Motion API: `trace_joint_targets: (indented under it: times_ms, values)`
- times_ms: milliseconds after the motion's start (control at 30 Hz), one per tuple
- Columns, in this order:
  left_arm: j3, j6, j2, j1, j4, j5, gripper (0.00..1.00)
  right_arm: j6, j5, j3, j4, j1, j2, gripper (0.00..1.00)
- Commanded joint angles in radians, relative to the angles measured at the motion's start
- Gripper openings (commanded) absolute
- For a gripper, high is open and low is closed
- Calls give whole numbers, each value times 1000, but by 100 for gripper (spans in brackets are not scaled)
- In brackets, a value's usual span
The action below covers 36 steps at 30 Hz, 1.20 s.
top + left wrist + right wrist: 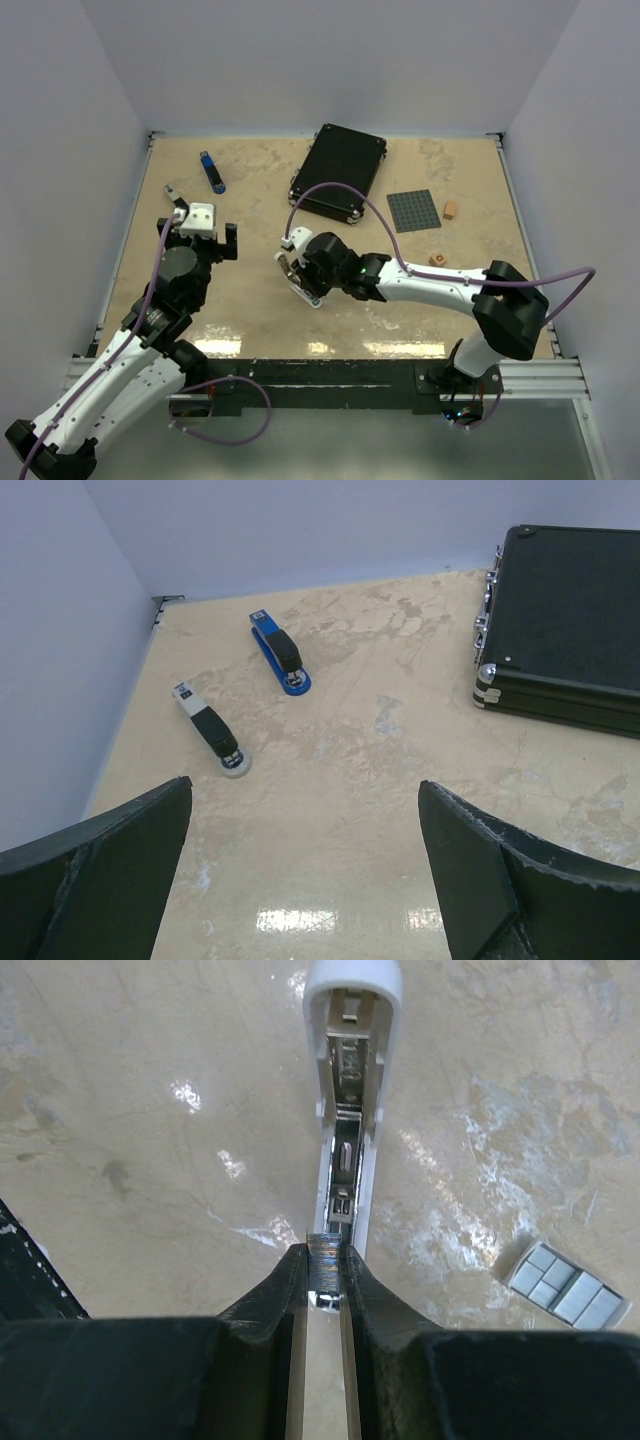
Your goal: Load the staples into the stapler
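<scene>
Right hand [325, 1272] fills the bottom of its wrist view, fingers pinched almost shut on a thin silvery strip, the staples [325, 1256], held on edge and lengthwise. That grip lines the strip up with the stapler [350, 1110], which lies opened out on the table [150, 1110] just beyond, at 12 o'clock from the fingertips, with its long channel bared and facing up. The strip's front end sits at the channel's near end; whether it touches I cannot tell. At 4 o'clock, near the stapler, lies a small white tray [566, 1284] of grey blocks, probably the staple box. By my judgement the loading is at its feeding step: the strip should go straight down into the channel, since any tilt may jam it on a wall.

Left hand [305, 792] hangs wide open and empty at the table's 9 o'clock, likely to keep clear. Beyond it, at 11 o'clock, lie a grey stapler [212, 732] and then a blue stapler [280, 655], both shut. A black case [565, 620] sits at 1 o'clock.
</scene>
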<state>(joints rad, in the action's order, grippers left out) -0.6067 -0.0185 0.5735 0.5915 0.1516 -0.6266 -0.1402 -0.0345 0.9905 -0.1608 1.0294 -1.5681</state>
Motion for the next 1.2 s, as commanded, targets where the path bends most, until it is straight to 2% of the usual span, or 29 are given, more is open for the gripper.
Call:
trace_joint_targets:
  times_ms: [0,533,1167]
  values:
    - [5,11,2,-9,-12,-15,100,31,22,7,96,14,-32,15]
    - [7,12,3,-9,-15,-10,100,56,-48,-1,124,18,-112,15]
    - [5,11,2,-10,-12,-7,100,57,-51,0,126,17,-145,15]
